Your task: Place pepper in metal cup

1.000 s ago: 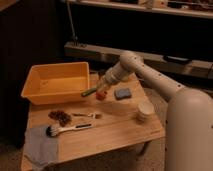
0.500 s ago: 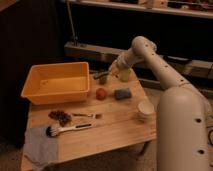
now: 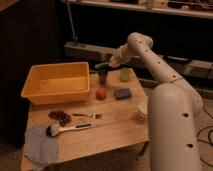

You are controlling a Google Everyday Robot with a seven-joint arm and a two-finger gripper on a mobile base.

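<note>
Near edge of the table (image 3: 117, 131): grey cloth (image 3: 39, 148) and brush (image 3: 64, 130); mid-table, an orange-red fruit (image 3: 101, 93) beside a sponge (image 3: 122, 93). Farther back the metal cup (image 3: 103, 76) stood upright between the yellow bin (image 3: 54, 95) and a green cup (image 3: 125, 74). The gripper (image 3: 106, 65) hung just above it, pinched shut on the pepper (image 3: 100, 65).
</note>
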